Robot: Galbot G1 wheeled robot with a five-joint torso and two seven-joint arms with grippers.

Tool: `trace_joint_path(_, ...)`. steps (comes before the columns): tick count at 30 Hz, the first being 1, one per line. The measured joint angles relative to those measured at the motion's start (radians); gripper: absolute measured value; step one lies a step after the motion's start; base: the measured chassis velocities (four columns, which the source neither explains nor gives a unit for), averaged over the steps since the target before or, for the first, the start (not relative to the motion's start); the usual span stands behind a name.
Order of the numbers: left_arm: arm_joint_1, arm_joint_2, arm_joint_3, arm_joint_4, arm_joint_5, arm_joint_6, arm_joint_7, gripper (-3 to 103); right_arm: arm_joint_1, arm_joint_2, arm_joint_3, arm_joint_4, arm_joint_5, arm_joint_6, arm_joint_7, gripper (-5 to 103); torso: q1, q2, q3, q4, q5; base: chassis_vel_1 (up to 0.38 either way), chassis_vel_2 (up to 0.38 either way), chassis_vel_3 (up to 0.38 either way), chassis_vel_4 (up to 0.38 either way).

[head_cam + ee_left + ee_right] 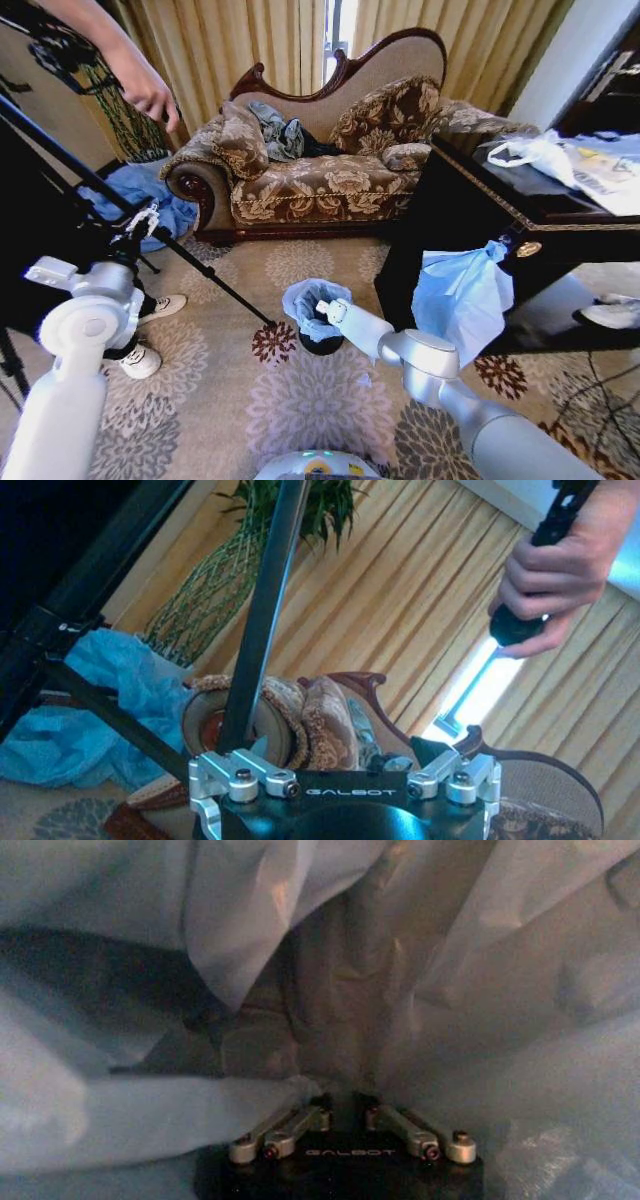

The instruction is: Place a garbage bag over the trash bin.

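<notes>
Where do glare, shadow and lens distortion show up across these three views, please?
Head view: the wide lens slants the curtains; the window gap glares. Left wrist view: behind the raised left gripper, the window slit blows out white. Right wrist view: the right gripper, inside the garbage bag, gets dim filtered light, with shadow on one side.

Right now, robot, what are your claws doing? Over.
Right claw down in garbage bag on trash bin, starting to open. Left claw raised, idle, beside tripod leg.
</notes>
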Motion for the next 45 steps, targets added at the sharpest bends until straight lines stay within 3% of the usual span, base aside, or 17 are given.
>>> trace_joint_path(1,0.000,0.000,0.003,0.001,0.000,0.000,0.000,96,-0.001,0.000,0.006,0.004,0.004,-0.001,0.007,24,0.000,0.000,0.000,0.0000,0.0000,0.000,0.000,0.000,0.000)
trace_joint_path(3,0.000,0.000,0.005,0.001,0.001,0.000,0.000,96,-0.002,0.000,0.009,0.010,0.007,-0.003,0.015,24,0.000,0.000,0.000,-0.0002,0.0000,0.000,0.000,0.000,0.000)
trace_joint_path(6,0.001,-0.006,0.012,0.001,0.002,-0.001,0.001,96,-0.003,-0.001,0.011,0.040,0.028,-0.018,0.038,40,0.000,0.000,0.000,-0.0003,0.0000,0.000,0.000,0.000,0.000)
trace_joint_path(8,0.001,-0.008,0.013,0.001,0.002,0.000,0.001,96,-0.002,-0.001,0.008,0.047,0.033,-0.020,0.040,40,0.000,0.000,0.000,-0.0003,0.0000,0.000,0.000,0.000,0.000)
trace_joint_path(16,0.006,-0.019,0.022,-0.012,0.004,0.000,0.000,96,0.016,-0.001,-0.004,0.065,0.053,-0.027,0.046,78,0.000,0.000,0.000,-0.0002,0.0001,0.000,0.000,0.000,0.000)
trace_joint_path(18,0.007,-0.019,0.022,-0.013,0.004,0.000,0.000,96,0.019,-0.001,-0.003,0.064,0.053,-0.028,0.045,78,0.000,0.000,0.000,-0.0002,0.0000,0.000,0.000,0.000,0.000)
trace_joint_path(21,0.007,-0.018,0.022,-0.014,0.004,0.000,0.000,96,0.027,-0.001,-0.005,0.077,0.058,-0.040,0.044,94,0.000,0.000,0.000,-0.0002,0.0000,0.000,0.000,0.000,0.000)
trace_joint_path(23,0.006,-0.018,0.022,-0.014,0.004,0.000,0.000,96,0.030,-0.001,-0.010,0.089,0.065,-0.046,0.045,97,0.000,0.000,0.000,-0.0002,0.0001,0.000,0.000,0.000,0.000)
trace_joint_path(30,0.007,-0.015,0.023,-0.015,0.002,0.000,-0.001,96,0.040,-0.040,-0.034,0.182,0.110,-0.081,0.061,100,0.000,0.000,0.000,-0.0001,0.0000,0.000,0.000,0.000,0.000)
trace_joint_path(45,-0.012,-0.006,0.052,-0.039,0.000,0.008,-0.013,96,0.097,-0.197,-0.095,0.438,0.209,-0.132,0.120,100,0.000,0.000,0.000,-0.0002,0.0002,0.000,0.000,0.000,0.000)
